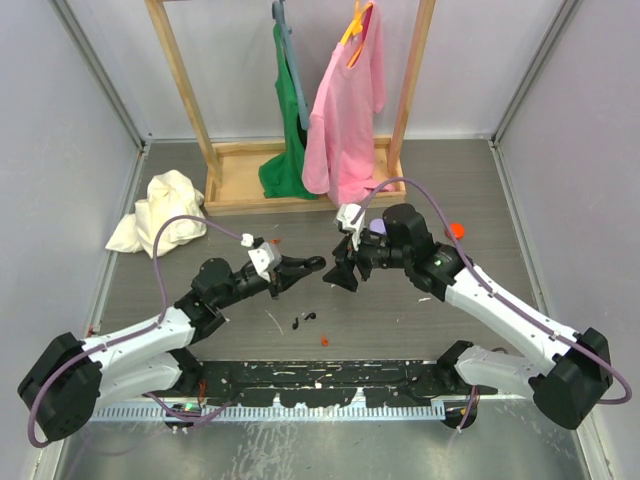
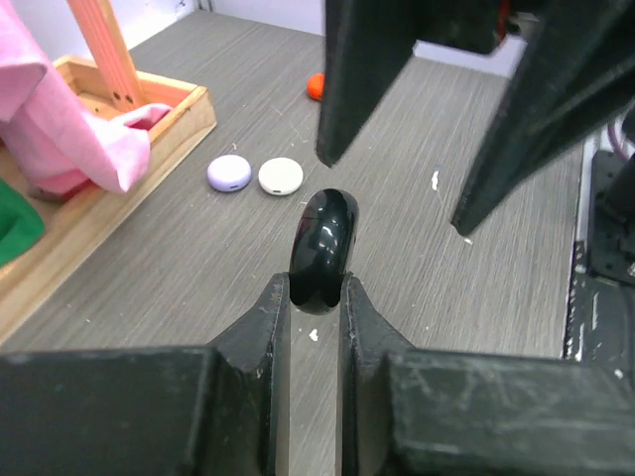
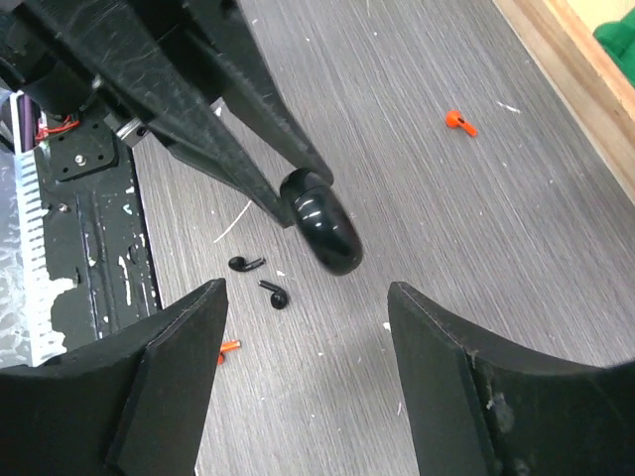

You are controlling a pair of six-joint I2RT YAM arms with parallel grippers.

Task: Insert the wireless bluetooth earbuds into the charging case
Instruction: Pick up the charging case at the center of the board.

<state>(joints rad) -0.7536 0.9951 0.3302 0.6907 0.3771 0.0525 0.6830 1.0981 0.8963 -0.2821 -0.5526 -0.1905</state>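
Left hand (image 2: 316, 294): narrow, pinching one end of the glossy black oval plastic charging case (image 2: 323, 246), which it holds above the desk (image 2: 198, 258).
Right hand (image 3: 306, 294): wide and empty, facing the case's free end.
Task items: two small black wireless earbuds (image 3: 275, 295) lie on the desk below and between the hands.
Risk: the grip is shallow on a slick shell, so a push from the right hand would likely twist the case or slip it free.
Lid: appears shut, which would block insertion.

The charging case (image 2: 322, 248) is glossy black plastic, smooth and mirror-bright — my left fingers (image 2: 260, 337) are matt black plastic, scuffed and white-flecked, while the table (image 2: 189, 268) is dull grey woodgrain, the rack (image 2: 179, 114) bare pale wood, the shirt (image 2: 69, 139) soft pink cloth.
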